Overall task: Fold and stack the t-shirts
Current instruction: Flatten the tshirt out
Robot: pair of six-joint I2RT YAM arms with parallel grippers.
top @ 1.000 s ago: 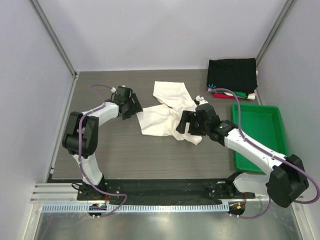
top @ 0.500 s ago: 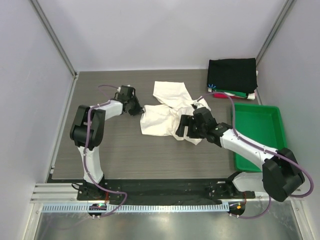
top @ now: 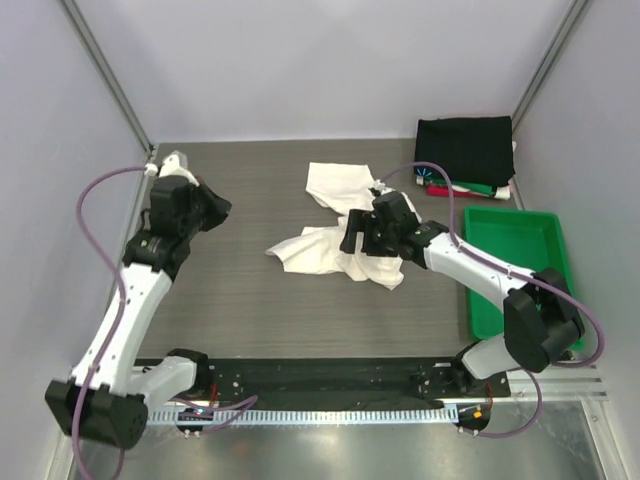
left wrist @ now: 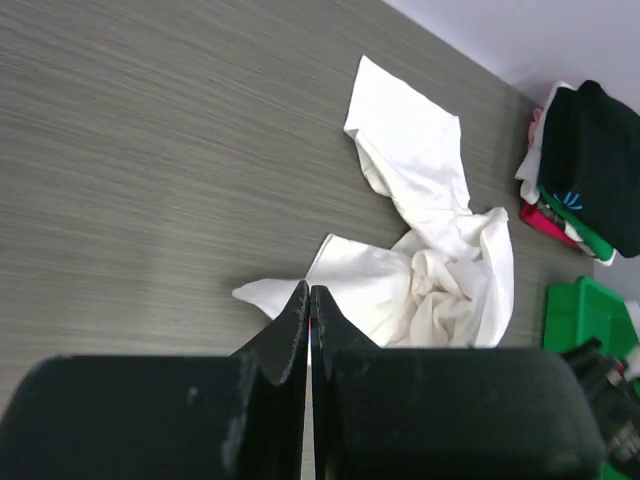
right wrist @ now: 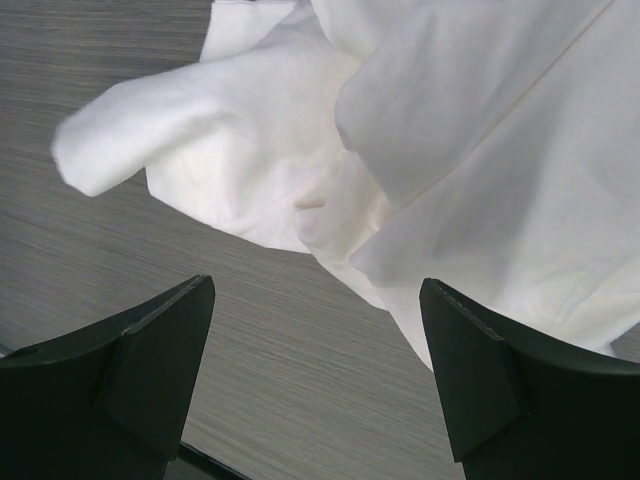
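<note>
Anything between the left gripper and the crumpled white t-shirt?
Nothing: only bare grey wood-grain tabletop separates left gripper from crumpled white t-shirt, per the top external view.

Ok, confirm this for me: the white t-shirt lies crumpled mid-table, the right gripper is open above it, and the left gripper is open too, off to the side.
One thing is wrong: the left gripper is shut, its fingers pressed together, as the left wrist view shows. The rest stands: the white t-shirt lies crumpled and the right gripper is open above it.
</note>
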